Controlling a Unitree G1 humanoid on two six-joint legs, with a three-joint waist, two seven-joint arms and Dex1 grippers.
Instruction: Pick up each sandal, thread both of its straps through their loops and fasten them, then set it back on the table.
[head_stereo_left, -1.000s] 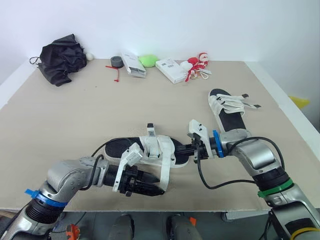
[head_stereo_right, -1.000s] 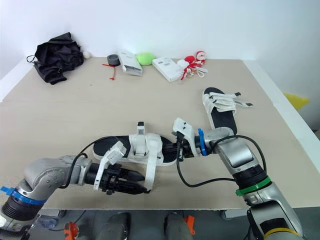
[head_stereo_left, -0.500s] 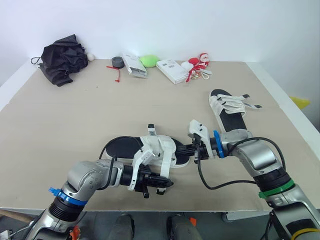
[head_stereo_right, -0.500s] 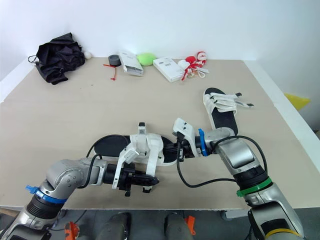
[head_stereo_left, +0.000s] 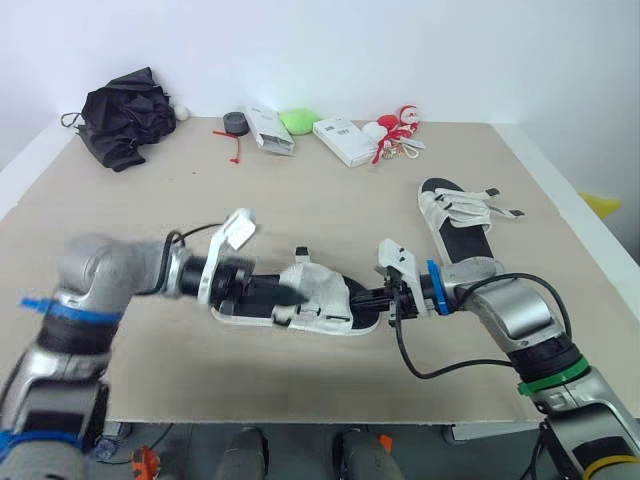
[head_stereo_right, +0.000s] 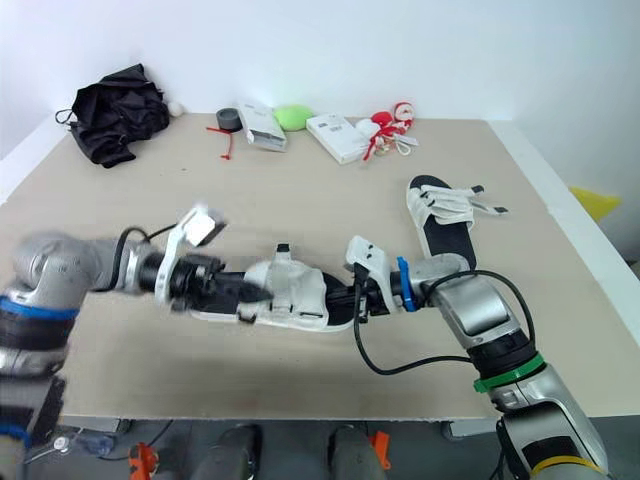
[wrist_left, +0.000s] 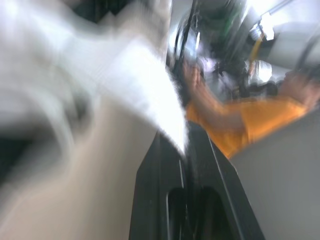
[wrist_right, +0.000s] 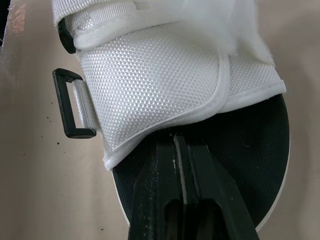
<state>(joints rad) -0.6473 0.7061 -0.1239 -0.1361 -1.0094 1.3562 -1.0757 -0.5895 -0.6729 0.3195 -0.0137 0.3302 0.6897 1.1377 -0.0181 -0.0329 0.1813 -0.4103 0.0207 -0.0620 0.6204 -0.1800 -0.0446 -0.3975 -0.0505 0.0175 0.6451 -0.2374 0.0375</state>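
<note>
A white-strapped sandal with a black footbed (head_stereo_left: 325, 300) lies near the table's front edge. My right gripper (head_stereo_left: 373, 297) is shut on its toe end, its fingers (wrist_right: 165, 165) pressing on the footbed. My left gripper (head_stereo_left: 292, 297) reaches in from the heel side and is shut on a white strap (wrist_left: 160, 100), which lies folded over the sandal's top. A black loop (wrist_right: 70, 107) sticks out at the side of the front strap. The second sandal (head_stereo_left: 455, 225) rests farther right with its straps loose.
Along the table's far edge lie a black cloth bundle (head_stereo_left: 120, 115), a tape roll (head_stereo_left: 234, 122), two white boxes (head_stereo_left: 268, 130), a green object (head_stereo_left: 296, 120) and a red-and-white toy (head_stereo_left: 395, 125). A person in orange (wrist_left: 250, 120) is beside the table.
My left gripper shut on the strap that hung over the sandal's near side, then swung round to the heel side, drawing the strap over the top. The right gripper has not moved.
</note>
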